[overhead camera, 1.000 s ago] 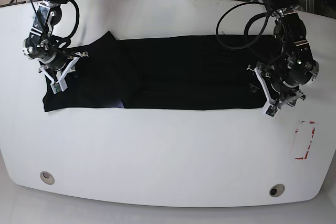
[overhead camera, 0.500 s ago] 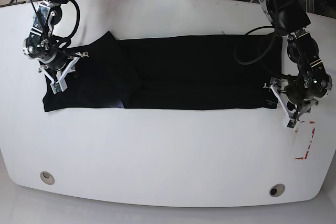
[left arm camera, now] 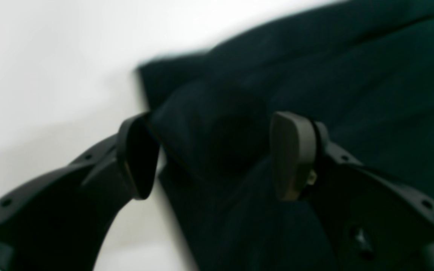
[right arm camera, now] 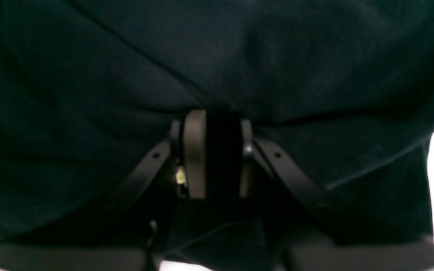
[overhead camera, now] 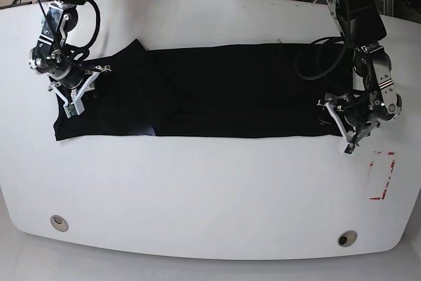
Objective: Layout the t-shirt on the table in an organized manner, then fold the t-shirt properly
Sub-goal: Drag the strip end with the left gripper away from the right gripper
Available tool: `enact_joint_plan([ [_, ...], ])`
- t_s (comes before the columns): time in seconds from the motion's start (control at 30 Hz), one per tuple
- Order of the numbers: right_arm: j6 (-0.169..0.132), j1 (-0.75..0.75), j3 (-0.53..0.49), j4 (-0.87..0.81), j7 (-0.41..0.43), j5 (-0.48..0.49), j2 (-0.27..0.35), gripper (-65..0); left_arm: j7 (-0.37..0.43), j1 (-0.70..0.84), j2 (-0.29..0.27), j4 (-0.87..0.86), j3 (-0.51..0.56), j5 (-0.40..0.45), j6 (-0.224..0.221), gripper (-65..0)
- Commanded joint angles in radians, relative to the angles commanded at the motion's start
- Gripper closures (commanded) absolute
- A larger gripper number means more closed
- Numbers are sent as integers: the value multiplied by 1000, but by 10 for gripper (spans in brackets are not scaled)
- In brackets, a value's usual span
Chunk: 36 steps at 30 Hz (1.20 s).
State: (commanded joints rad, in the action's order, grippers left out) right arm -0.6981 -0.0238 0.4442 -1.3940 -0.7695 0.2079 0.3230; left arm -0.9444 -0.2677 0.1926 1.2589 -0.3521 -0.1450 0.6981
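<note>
t-shirt (overhead camera: 210,90) lies spread as a long black band across the upper middle of the white bench (overhead camera: 197,189) in base view, w/ one end at frame left and the other at frame right; a pointed flap sticks up at its upper left; near edge runs fairly straight, w/ a small pale glint on the fabric left of centre; right claw (overhead camera: 74,93) sits on the shirt's left end in base view; in the right wrist view the right claw (right arm camera: 217,154) has its two pads drawn close w/ a dark fold of fabric pinched between them, shirt filling nearly the whole frame; left claw (overhead camera: 347,123) is at the shirt's lower right corner in base view; in the left wrist view the left claw (left arm camera: 213,156) is spread wide, one pad at the fabric's edge by the bare bench, the other over the cloth, w/ nothing gripped; view is blurred; red tape rectangle (overhead camera: 383,176) lies on the bench at lower right, just beyond the left claw; two grey grommet holes (overhead camera: 59,222) sit near the bench's front edge, one lower left, one lower right.
</note>
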Motion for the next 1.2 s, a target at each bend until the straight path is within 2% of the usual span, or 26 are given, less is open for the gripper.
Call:
enact_joint_plan([
  [0.07,0,0,0,0,0,0,0,-116,6,0,0,-2,0,0,0,-415],
  [0.13,0,0,0,0,0,0,0,-116,9,2,0,0,-3,0,0,-379],
  [0.2,0,0,2,0,0,0,0,-116,9,2,0,0,-6,0,0,-313],
  [0.33,0,0,3,0,0,0,0,-116,11,0,0,0,-9,0,0,-118],
  [0.4,0,0,3,0,0,0,0,-116,11,0,0,5,-9,0,0,-50],
  [0.7,0,0,3,0,-2,0,0,-116,0,35,20,115,-11,-3,0,-42],
  [0.9,0,0,3,0,-2,0,0,-116,-43,72,23,203,-11,-2,0,-42],
  [1.2,0,0,3,-2,-2,0,-6,-116,-54,124,48,222,-9,-6,0,-42],
])
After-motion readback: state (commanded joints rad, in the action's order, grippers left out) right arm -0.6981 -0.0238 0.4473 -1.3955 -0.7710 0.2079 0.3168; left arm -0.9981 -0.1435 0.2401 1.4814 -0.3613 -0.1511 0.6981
